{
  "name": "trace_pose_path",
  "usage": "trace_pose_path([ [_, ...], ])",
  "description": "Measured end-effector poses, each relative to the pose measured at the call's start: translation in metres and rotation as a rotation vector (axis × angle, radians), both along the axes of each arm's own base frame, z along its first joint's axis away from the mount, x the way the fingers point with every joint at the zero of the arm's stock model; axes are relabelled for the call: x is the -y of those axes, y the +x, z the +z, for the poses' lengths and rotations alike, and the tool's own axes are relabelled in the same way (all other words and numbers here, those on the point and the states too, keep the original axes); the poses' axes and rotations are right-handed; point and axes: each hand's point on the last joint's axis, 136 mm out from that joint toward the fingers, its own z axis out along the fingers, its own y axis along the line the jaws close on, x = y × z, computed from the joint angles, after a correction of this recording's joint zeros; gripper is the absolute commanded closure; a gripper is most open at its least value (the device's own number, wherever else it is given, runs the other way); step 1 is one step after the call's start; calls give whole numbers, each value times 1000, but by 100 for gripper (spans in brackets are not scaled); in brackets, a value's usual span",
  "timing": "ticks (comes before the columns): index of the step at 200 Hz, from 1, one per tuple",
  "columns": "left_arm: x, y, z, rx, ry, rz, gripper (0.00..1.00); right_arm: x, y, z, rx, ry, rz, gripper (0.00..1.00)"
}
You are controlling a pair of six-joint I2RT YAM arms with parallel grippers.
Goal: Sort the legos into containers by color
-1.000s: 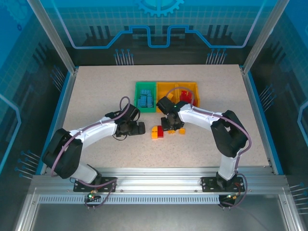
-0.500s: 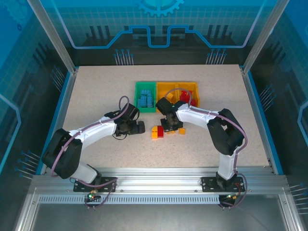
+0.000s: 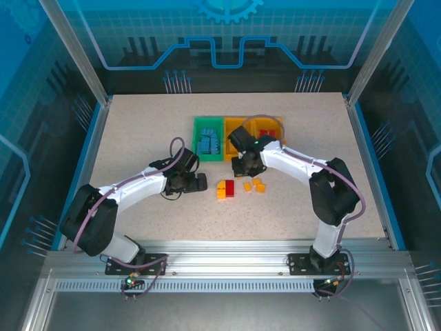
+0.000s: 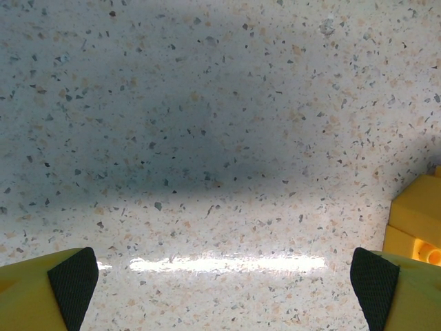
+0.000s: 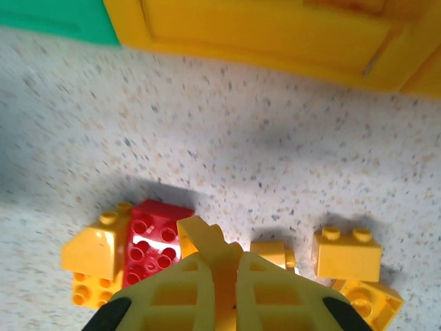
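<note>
My right gripper has lifted off the pile toward the yellow trays, clamped on a yellow brick. My left gripper hangs wide open and empty. Blue bricks sit in the green tray. A red brick and loose yellow bricks are left on the table.

The speckled table carries a row of three joined containers, one green and two orange-yellow. Near them, on the side toward the arm bases, loose legos lie on the table. A red brick touches a yellow brick, and three small yellow bricks are scattered just beside them, below the middle container.
</note>
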Motion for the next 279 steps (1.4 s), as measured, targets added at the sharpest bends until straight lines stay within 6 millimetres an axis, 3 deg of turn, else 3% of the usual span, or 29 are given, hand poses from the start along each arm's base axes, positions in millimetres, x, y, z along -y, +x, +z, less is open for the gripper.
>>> trace_pose_path([
  [42,0,0,0,0,0,0,1,9,41,28,24,160,-87,90],
  [76,1,1,0,3,-3,0,1,1,94,48,65,249,-133,90],
  [102,1,2,1,7,-5,0,1,-7,124,43,63,260,-148,84],
  [131,2,2,1,7,-9,-1,1,-8,135,29,35,225,-176,71],
  [153,4,2,1,5,-21,-6,1,-4,133,23,15,203,-194,57],
  [172,7,2,1,2,-32,-10,1,-3,132,23,17,199,-202,32],
  [179,7,2,0,1,-33,-11,1,-2,130,22,18,200,-202,28],
  [202,9,2,-3,-7,-38,-14,1,5,116,24,20,197,-197,27],
  [227,10,2,-6,-15,-42,-16,1,16,95,40,59,190,-179,30],
  [248,11,2,-6,-16,-44,-17,1,23,67,53,108,150,-123,35],
  [262,11,2,-6,-17,-43,-18,1,22,44,50,113,109,-75,39],
  [279,10,1,-8,-21,-41,-17,1,18,13,30,83,53,-18,43],
])
